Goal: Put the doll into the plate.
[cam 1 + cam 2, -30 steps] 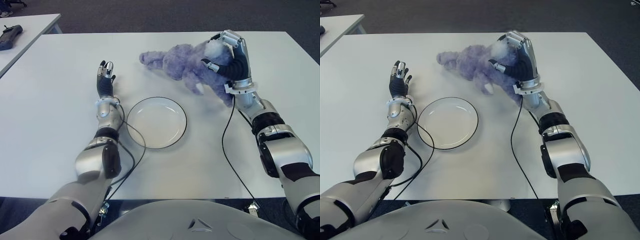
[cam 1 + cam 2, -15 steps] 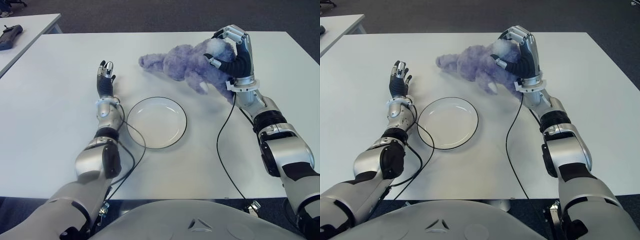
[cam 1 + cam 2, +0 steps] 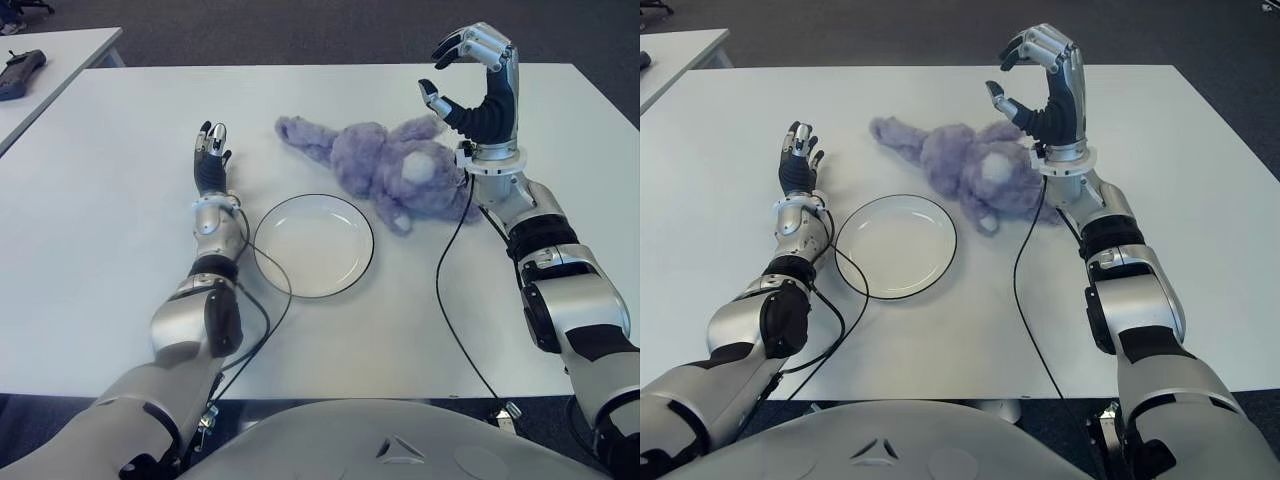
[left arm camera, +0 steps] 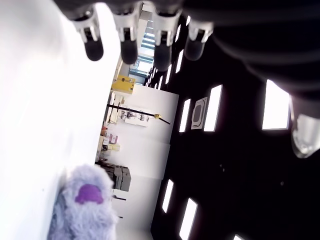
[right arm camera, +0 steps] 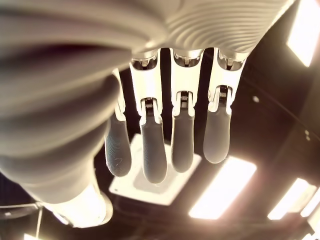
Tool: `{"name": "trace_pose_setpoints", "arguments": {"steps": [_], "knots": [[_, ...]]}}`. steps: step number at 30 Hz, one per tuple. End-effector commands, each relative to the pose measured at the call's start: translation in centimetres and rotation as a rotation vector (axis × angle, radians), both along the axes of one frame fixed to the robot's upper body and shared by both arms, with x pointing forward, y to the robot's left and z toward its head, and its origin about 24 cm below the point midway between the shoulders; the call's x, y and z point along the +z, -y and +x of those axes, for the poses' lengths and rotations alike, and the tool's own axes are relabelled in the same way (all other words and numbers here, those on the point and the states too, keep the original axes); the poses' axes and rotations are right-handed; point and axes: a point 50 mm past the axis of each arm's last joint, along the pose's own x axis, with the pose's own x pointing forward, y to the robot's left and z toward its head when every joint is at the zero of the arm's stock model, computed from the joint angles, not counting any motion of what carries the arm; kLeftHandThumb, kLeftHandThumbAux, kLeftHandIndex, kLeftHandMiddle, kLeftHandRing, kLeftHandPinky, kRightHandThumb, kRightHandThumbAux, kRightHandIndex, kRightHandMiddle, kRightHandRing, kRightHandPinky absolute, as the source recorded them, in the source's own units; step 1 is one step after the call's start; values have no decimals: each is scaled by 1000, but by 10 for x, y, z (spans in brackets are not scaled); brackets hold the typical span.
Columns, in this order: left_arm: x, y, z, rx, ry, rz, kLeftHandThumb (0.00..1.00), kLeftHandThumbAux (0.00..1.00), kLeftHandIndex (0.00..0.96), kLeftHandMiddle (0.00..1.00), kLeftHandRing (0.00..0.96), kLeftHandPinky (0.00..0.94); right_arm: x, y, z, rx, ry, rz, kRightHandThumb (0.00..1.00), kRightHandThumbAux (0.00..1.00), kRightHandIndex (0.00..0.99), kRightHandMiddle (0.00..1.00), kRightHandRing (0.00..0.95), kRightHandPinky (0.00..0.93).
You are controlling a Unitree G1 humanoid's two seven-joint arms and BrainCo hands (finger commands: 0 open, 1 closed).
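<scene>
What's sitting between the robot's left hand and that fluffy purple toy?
Only bare white table separates the left hand from the doll in both eye views. The plate sits nearer the robot, below that stretch.

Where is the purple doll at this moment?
The doll lies on the white table, just behind and right of the plate, not in it. The open right hand is raised beside it, holding nothing.

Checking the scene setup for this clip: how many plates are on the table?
1. The white plate lies on the table, nearer the robot than the purple doll, between the left hand and right hand. None seem hidden.
</scene>
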Motion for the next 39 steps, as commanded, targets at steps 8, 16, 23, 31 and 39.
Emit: {"name": "trace_pose_setpoints", "arguments": {"steps": [8,16,23,31,39], "knots": [[-105,25,-84,32,-422,-184,0,416,26,111,75,12,7,-12,-2,11,63,-6,343,784,785,901,889,883],[-105,25,-83,34,-433,-176,0,420,31,116,79,20,8,-17,-6,59,60,3,415,768,779,900,886,891],[-105,25,-83,30,-433,-175,0,418,29,111,75,15,-3,-15,-8,52,32,-6,410,766,788,907,889,886],[-105,25,-84,36,-421,-200,0,415,35,116,83,30,-4,-15,-5,82,-39,-24,407,760,777,898,886,880],[-105,24,-84,32,-422,-190,0,411,41,121,93,43,-8,-15,0,90,-179,-125,387,747,764,877,871,858]]}}
